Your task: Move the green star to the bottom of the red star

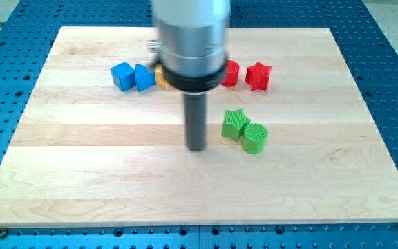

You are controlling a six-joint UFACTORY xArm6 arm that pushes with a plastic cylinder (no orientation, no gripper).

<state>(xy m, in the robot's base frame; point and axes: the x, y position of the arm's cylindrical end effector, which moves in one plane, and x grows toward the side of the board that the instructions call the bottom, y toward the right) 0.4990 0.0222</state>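
The green star (235,124) lies on the wooden board (102,173), right of centre, touching a green round block (255,137) at its lower right. The red star (258,75) sits above them, near the view's top. My tip (197,147) rests on the board just left of the green star, a small gap apart. The arm's grey body (192,41) hangs over the view's top centre.
A red round block (231,72), partly behind the arm, sits left of the red star. Two blue blocks (122,75) (144,77) lie at the upper left, with a yellow block (162,77) mostly hidden behind the arm. The board sits on a blue perforated table.
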